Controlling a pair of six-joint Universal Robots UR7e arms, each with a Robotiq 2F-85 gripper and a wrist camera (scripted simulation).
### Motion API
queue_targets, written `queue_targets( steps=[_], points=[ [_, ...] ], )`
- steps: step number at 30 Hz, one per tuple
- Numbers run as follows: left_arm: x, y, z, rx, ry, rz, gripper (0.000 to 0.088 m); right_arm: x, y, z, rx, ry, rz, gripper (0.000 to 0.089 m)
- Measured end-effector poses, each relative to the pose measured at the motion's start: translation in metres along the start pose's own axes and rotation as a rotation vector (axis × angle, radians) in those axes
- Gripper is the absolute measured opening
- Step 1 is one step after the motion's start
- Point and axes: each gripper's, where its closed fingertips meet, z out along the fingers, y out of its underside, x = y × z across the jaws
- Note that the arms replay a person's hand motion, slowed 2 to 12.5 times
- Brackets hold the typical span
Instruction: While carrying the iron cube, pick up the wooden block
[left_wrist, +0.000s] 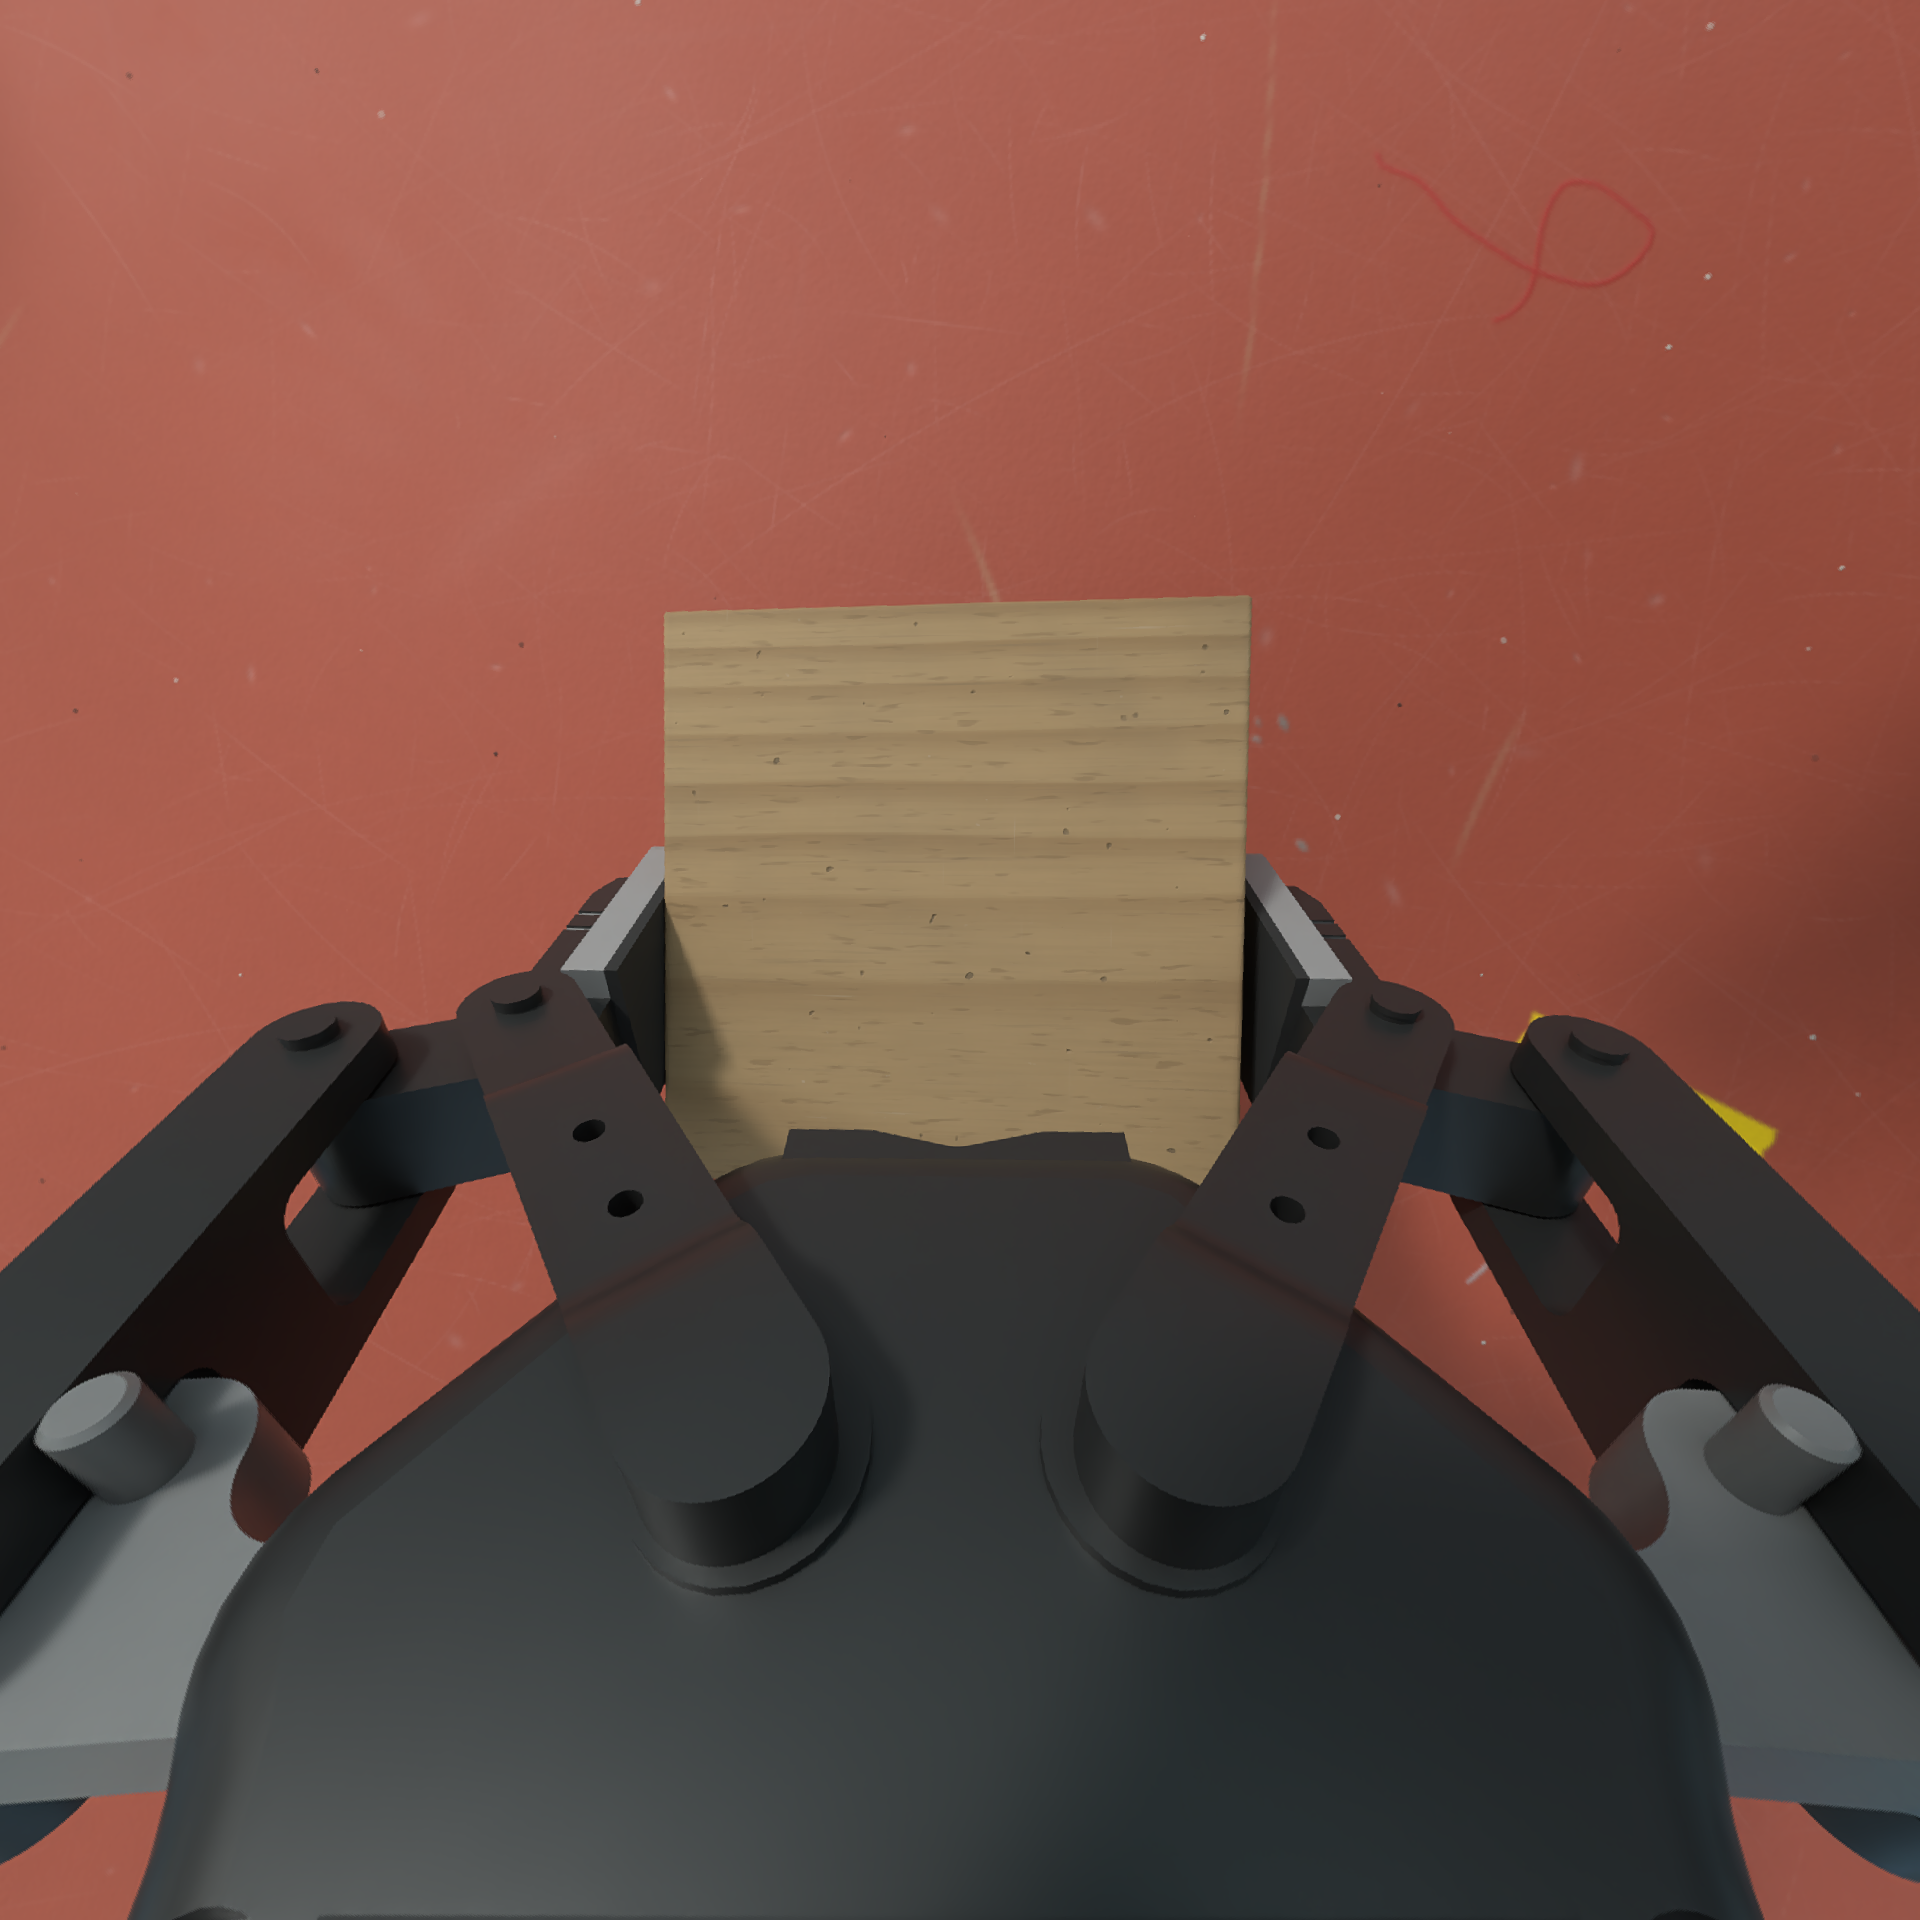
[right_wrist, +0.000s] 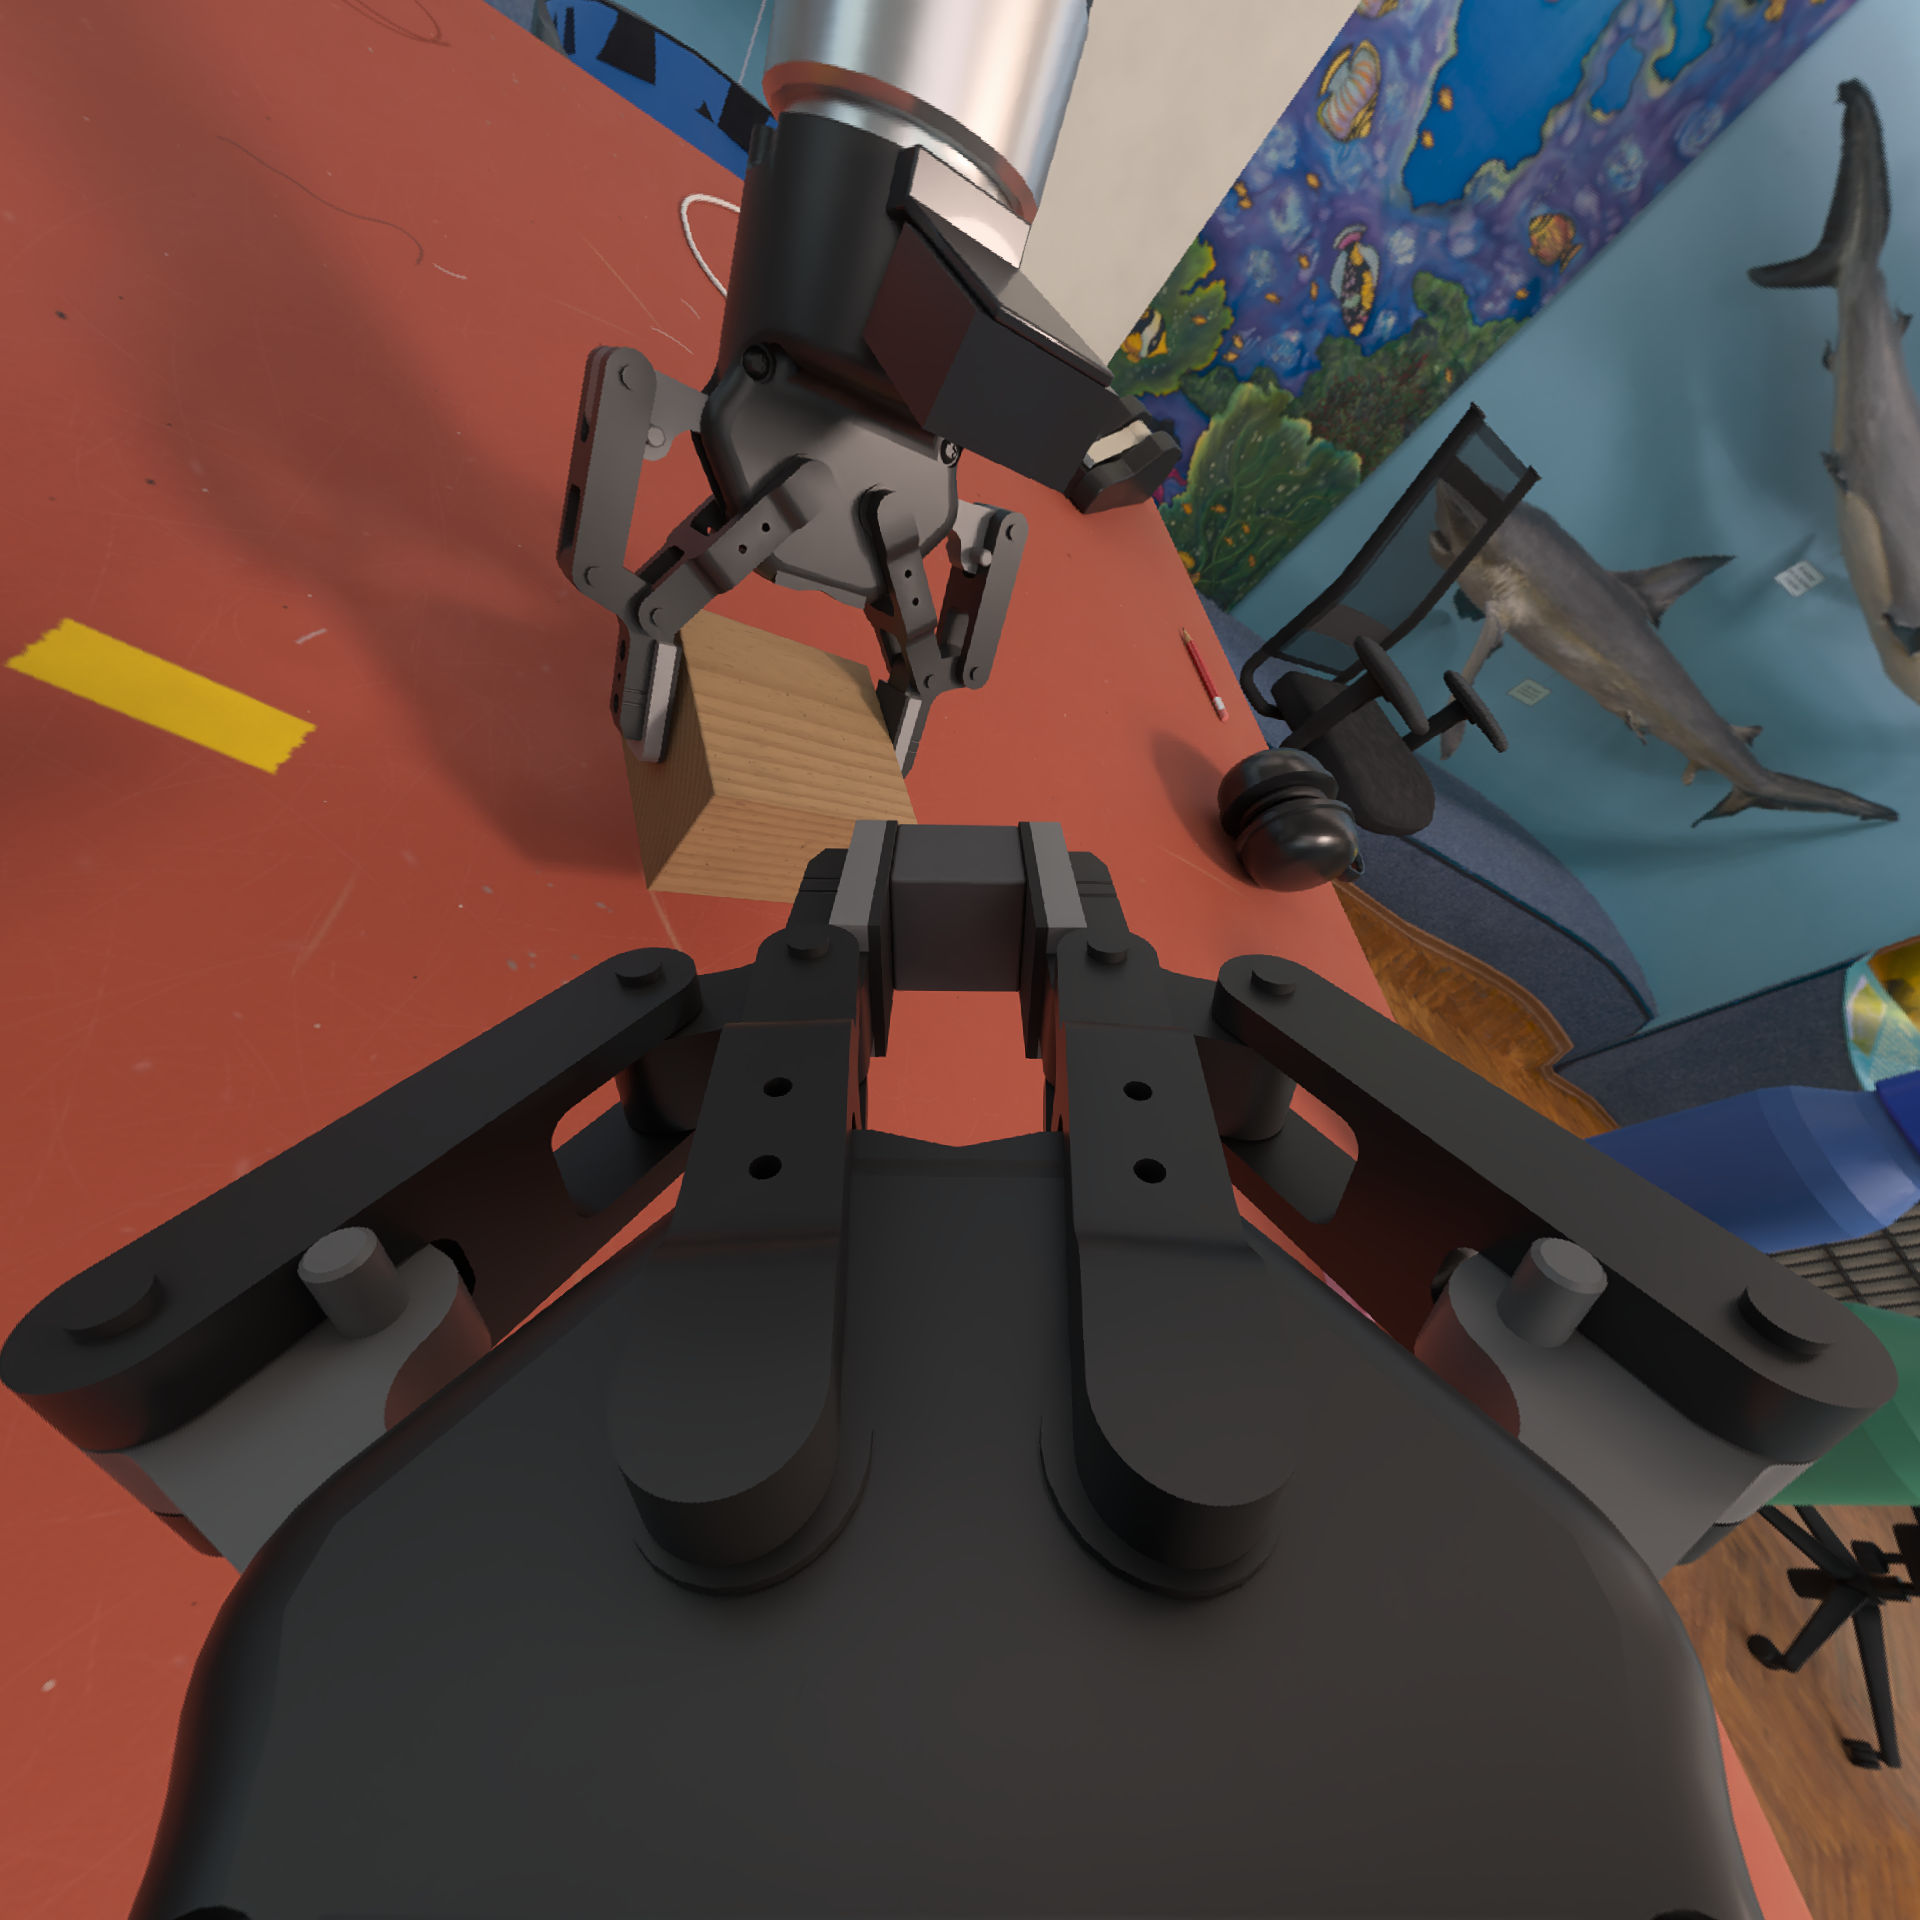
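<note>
**Left wrist view: wooden block clamped, iron cube already in the other gripper**

Left wrist view puts the tan, square-faced wooden block (left_wrist: 956, 883) in the centre of the frame, with the left gripper (left_wrist: 956, 956) closed against its two opposite sides; both grey fingertip pads (left_wrist: 623, 925) press flat on the wood. Behind it lies the scuffed red tabletop (left_wrist: 416, 416).

In the right wrist view, our right gripper (right_wrist: 957, 914) sits at the centre of the frame, clamped on a small dark grey iron cube (right_wrist: 956, 914) held between its pads. We judge the carrying half of the task to be in place.

Above it in the same view, the left gripper (right_wrist: 774, 717) comes down steeply from the top of the frame and straddles the wooden block (right_wrist: 774, 769). The block's lower edge appears to meet the red tabletop (right_wrist: 312, 1039) beside its shadow, but we cannot say for certain whether it has left the surface. So the grasp looks made, and the lift is what remains, as far as we can tell.

As for pose, the left arm's silver wrist points almost straight down over the block, fingers spread to the block's width. The right gripper is angled lower and forward, aimed across the table towards the block, with the cube just beside the block's near corner in the picture. A strip of yellow tape (right_wrist: 161, 694) lies at the left edge.
</note>
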Motion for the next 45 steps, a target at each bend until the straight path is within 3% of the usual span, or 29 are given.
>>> queue_targets(
  steps=[26,45],
  points=[
    [0.0,-0.01,-0.015,-0.029,0.062,0.052,0.0796,0.0,0.006,0.053,0.001,-0.133,-0.025,0.0201],
    [0.002,-0.013,-0.012,-0.066,0.087,0.081,0.0796,-0.012,0.021,0.07,-0.02,-0.167,-0.028,0.0201]
  ],
)
